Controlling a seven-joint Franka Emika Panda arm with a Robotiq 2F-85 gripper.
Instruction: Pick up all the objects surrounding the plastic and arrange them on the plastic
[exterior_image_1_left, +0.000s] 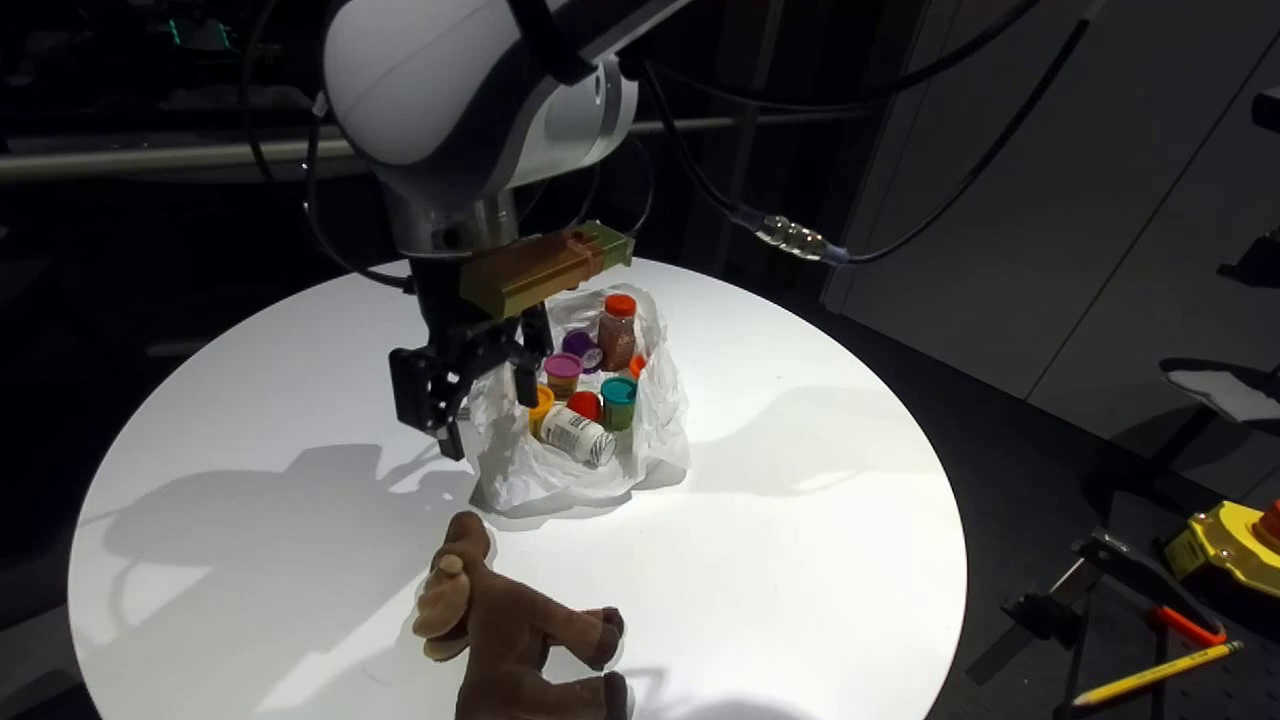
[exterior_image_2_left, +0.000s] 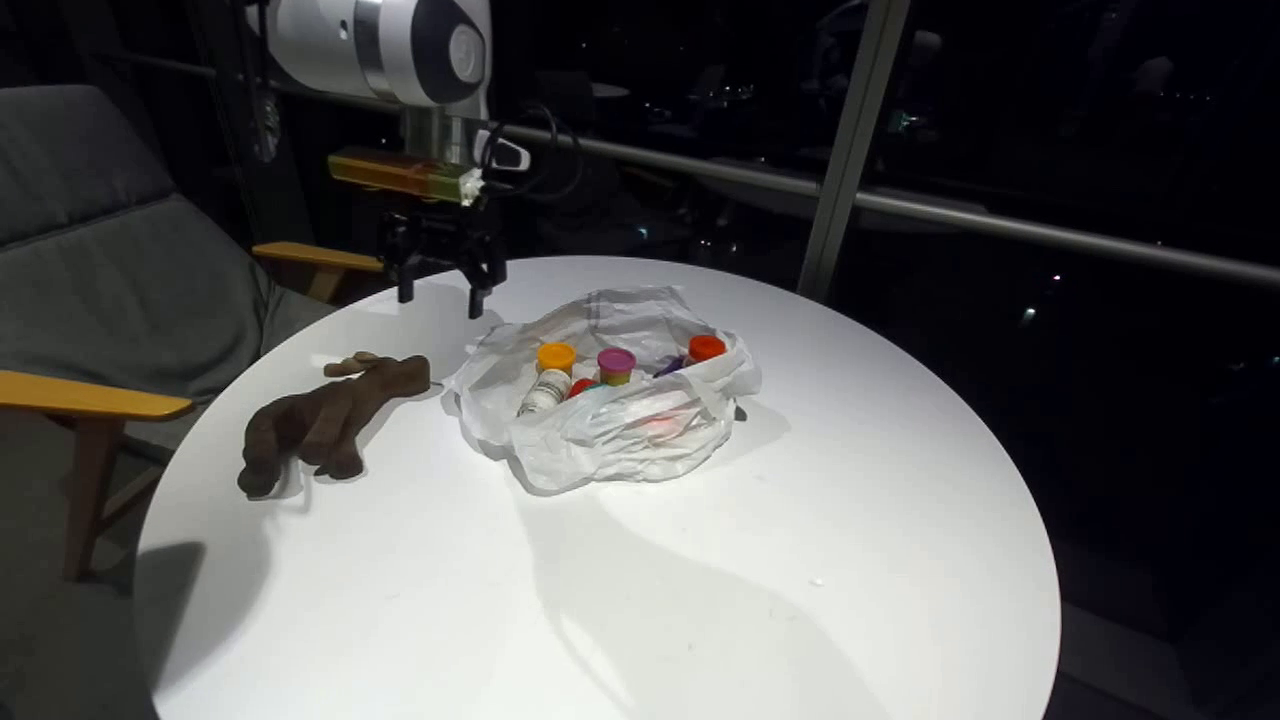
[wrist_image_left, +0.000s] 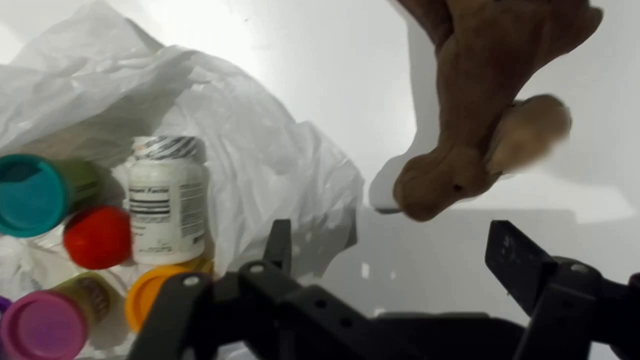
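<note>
The plastic, a crumpled white bag (exterior_image_1_left: 510, 485), lies spread on the round table. Gathered on it are several small objects: a white bottle (wrist_image_left: 167, 210) on its side, a teal-lidded tub (exterior_image_1_left: 619, 400), a pink-lidded tub (exterior_image_1_left: 563, 372), a yellow-orange-lidded tub (exterior_image_2_left: 556, 357), a red piece (wrist_image_left: 97, 237), a purple cup (exterior_image_1_left: 583, 348) and a jar with an orange-red lid (exterior_image_1_left: 617, 335). Off the bag, the brown plush animal (exterior_image_2_left: 325, 420) rests directly on the tabletop. My gripper (wrist_image_left: 390, 227) hangs above the table beside the bag's edge, jaws wide apart and nothing between them; the plush's head (wrist_image_left: 440, 185) shows just beyond its fingertips.
The round white table (exterior_image_2_left: 800, 580) carries everything. A grey armchair with wooden arms (exterior_image_2_left: 90, 395) stands close to its edge on the plush's side. In an exterior view, a yellow pencil (exterior_image_1_left: 1155, 675) and a yellow device (exterior_image_1_left: 1225, 550) sit off the table.
</note>
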